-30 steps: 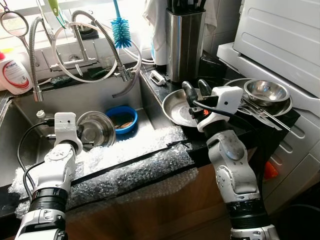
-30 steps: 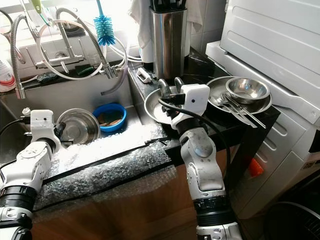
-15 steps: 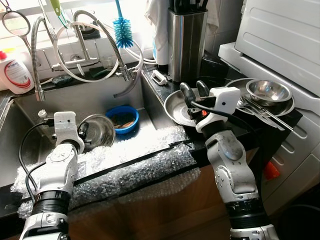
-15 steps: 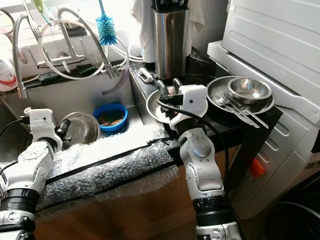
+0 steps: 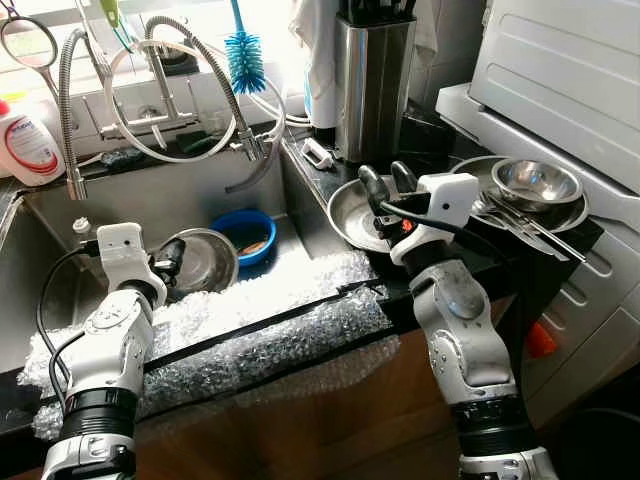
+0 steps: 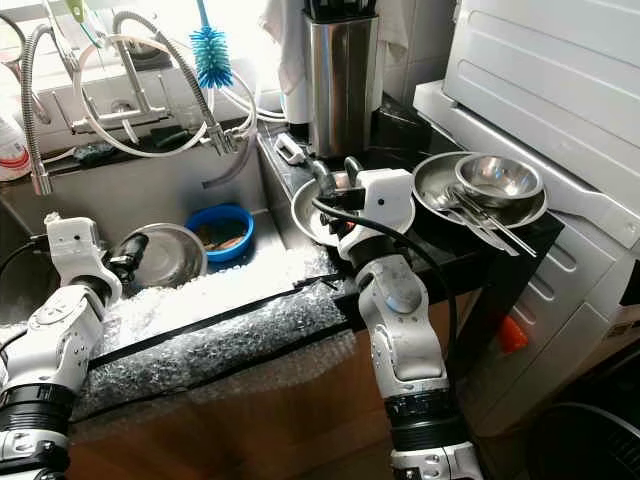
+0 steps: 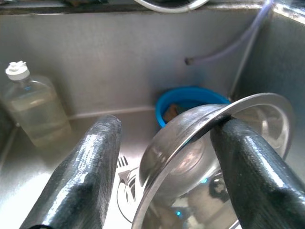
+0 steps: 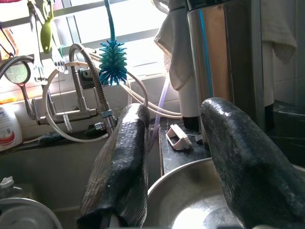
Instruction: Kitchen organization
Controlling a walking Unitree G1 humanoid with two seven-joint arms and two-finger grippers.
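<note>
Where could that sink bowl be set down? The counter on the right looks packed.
Free: the bubble wrap along the front edge, between the two arms. Crowded: the sink floor holds the steel bowl, blue bowl and a bottle; the right counter holds a pan and stacked dishes.

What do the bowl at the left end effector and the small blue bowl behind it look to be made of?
Bowl in the sink: apparently stainless steel, polished, since it mirrors its surroundings and has a thin bright rim. Blue bowl: probably plastic, with a uniform, matte colour and no reflections.
</note>
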